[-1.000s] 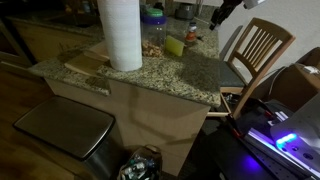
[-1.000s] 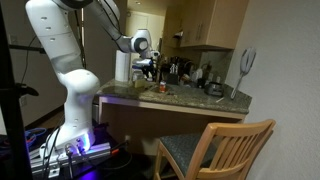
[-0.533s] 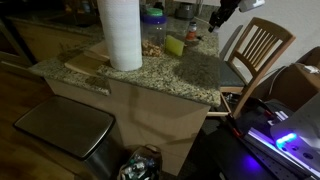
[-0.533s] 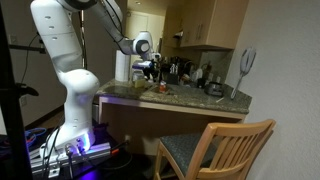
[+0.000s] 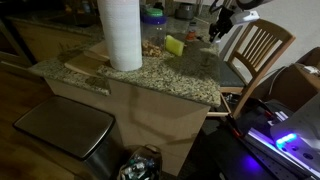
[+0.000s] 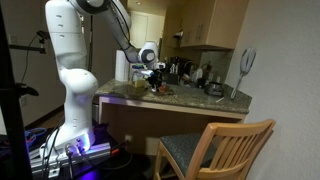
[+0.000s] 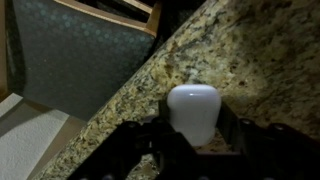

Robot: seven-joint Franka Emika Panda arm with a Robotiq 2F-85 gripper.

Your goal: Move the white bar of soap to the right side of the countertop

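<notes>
The gripper [image 7: 193, 130] is closed narrowly on the white bar of soap [image 7: 193, 104], holding it over the speckled countertop [image 7: 255, 50] at the right end, close to the rounded edge. My worry is that the bar is smooth and rounded. Released this near the edge, it could slide off toward the wooden chair [image 5: 258, 45].

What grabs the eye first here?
In the wrist view, the white bar of soap fills the lower middle, held between the fingers of the gripper above the speckled countertop, close to its edge. In an exterior view, the tall white paper-towel roll towers over the counter, with a yellow-green sponge a little apart from it.
</notes>
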